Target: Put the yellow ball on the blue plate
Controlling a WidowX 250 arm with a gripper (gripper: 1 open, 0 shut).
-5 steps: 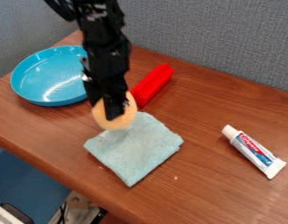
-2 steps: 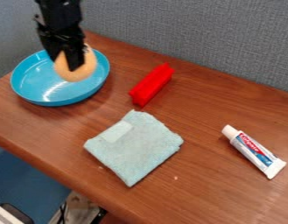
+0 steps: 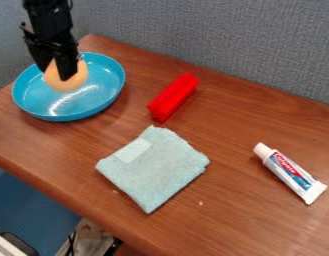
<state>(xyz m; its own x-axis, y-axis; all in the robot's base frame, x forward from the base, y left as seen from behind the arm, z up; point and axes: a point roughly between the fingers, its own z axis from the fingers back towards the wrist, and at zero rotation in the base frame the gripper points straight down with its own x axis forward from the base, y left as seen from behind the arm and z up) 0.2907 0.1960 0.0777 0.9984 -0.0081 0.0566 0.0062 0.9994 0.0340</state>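
Flanking blue plate (image 3: pixel 33 104), red block (image 3: pixel 172 96), cloth (image 3: pixel 153 166)

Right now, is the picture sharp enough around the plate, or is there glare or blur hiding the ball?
Camera view: low resolution and soft overall; the gripper is a dark, slightly smeared shape over the ball; the plate shows only mild sheen, no blinding glare; ball and rim remain readable.
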